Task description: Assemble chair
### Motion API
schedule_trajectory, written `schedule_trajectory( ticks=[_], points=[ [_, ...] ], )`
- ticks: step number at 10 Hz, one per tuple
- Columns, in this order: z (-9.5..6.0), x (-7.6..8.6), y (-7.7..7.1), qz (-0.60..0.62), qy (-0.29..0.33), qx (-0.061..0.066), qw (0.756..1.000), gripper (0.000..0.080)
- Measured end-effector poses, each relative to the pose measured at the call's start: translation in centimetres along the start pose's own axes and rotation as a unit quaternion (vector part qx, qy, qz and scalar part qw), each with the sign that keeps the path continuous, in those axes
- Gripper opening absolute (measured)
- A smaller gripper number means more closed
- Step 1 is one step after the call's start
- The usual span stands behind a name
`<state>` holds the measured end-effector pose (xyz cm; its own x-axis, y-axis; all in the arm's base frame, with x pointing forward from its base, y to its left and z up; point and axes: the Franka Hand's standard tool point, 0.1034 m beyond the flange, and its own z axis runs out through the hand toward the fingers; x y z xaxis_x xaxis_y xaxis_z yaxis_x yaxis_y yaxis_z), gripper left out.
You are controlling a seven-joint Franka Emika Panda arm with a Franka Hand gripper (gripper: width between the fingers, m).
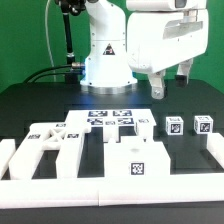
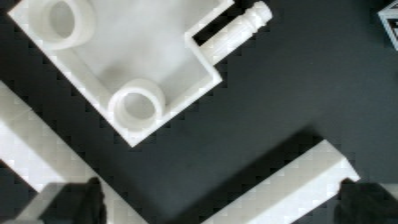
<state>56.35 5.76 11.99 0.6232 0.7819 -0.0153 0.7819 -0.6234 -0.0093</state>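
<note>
The chair lies in loose white pieces on the black table [image 1: 30,100], none joined that I can see. An open frame [image 1: 55,140] sits near the front corner on the exterior view's left. A tagged slab [image 1: 135,160] is at the middle of the front edge, close behind the white border rail [image 1: 110,192]. Three cube-ended legs [image 1: 173,124] stand apart in a row toward the edge on the exterior view's right. The marker board [image 1: 110,115] lies mid-table, behind the slab. The gripper [image 1: 170,85] hangs above the legs, jaws spread wide and holding nothing. In the wrist view a flat piece with two round sockets [image 2: 125,60] lies at the upper left, clear of the blurred fingers [image 2: 71,200], untouched.
</note>
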Motion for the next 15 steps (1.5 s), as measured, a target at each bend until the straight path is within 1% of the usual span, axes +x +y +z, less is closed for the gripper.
schedule_trajectory(
  ticks=[5,7,8,9,10,11,15],
  points=[
    [0.0,-0.1,0.1,0.001,0.0,0.0,1.0,0.065],
    [0.2,-2.0,2.0,0.039,-0.004,-0.005,0.999,0.065],
    [0.5,-3.3,3.1,0.079,-0.007,-0.007,0.997,0.065],
    [1.0,-4.8,3.9,0.128,-0.012,0.004,0.992,0.065],
    [1.1,-5.5,4.4,0.142,-0.019,0.013,0.99,0.065],
    [1.0,-5.0,4.1,0.137,-0.016,0.012,0.99,0.065],
    [1.2,-5.2,4.3,0.148,-0.017,0.014,0.989,0.065]
  ],
)
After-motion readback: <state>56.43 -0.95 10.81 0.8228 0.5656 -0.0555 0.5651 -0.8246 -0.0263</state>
